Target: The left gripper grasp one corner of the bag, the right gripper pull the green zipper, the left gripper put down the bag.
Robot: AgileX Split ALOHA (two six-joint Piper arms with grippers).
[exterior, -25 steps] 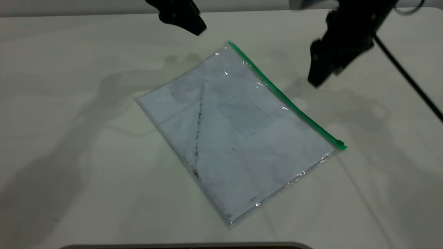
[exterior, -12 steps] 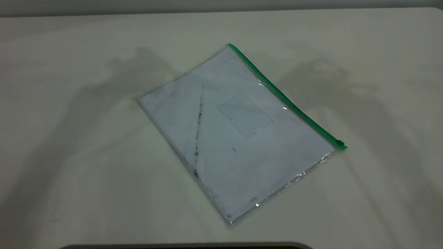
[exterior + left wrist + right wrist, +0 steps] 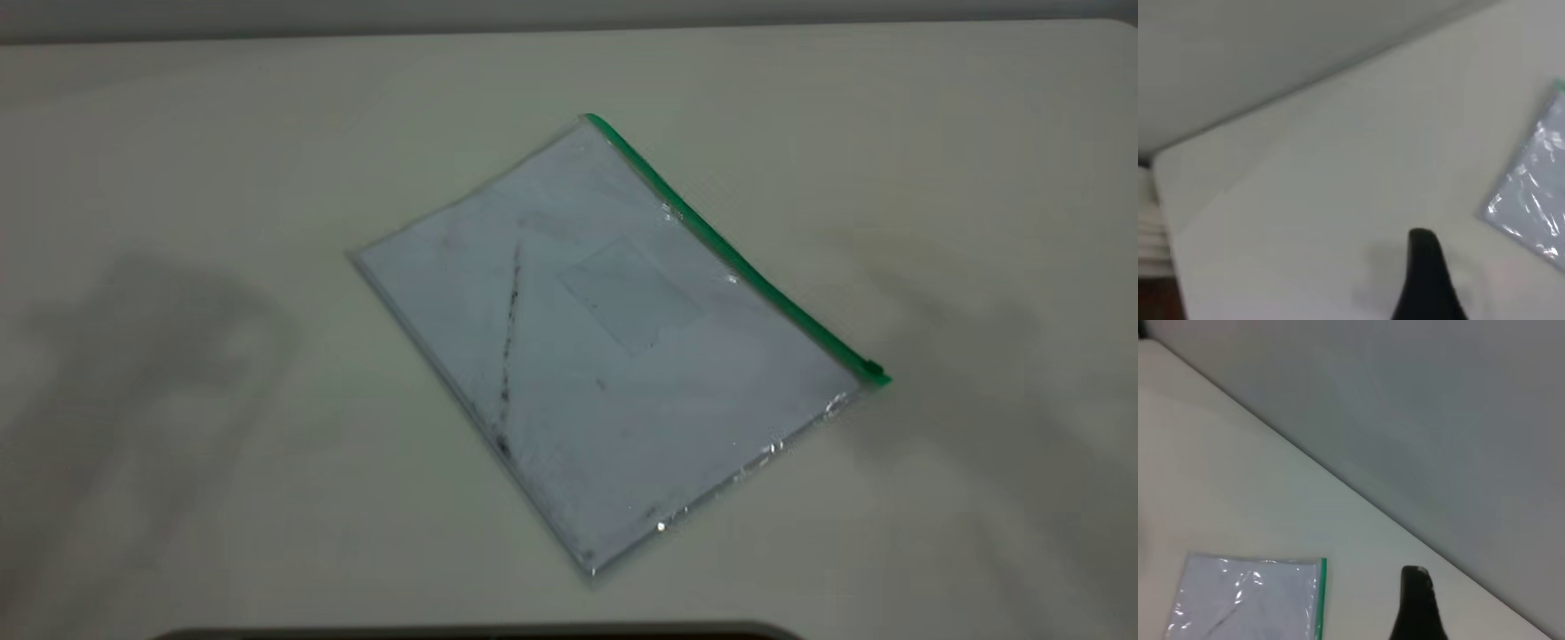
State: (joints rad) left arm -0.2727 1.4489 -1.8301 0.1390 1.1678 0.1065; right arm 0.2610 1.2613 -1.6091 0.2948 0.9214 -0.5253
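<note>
Both arms are now withdrawn from the exterior view, the left claw (image 3: 1425,280) and right claw (image 3: 1418,607) each shown only as one dark tip, both open, while the bag (image 3: 613,356) lies flat mid-surface (image 3: 178,178), slider at 4 o'clock, suggesting completion.

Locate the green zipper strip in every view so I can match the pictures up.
Exterior view: the green zipper runs along the bag's far right long edge, slider tab at its near end.
Left wrist view: only a green speck shows at the picture's edge, atop the bag's corner.
Right wrist view: a short length borders the bag's edge.
Shared landmark: the bag's glossy clear plastic on the pale table.
</note>
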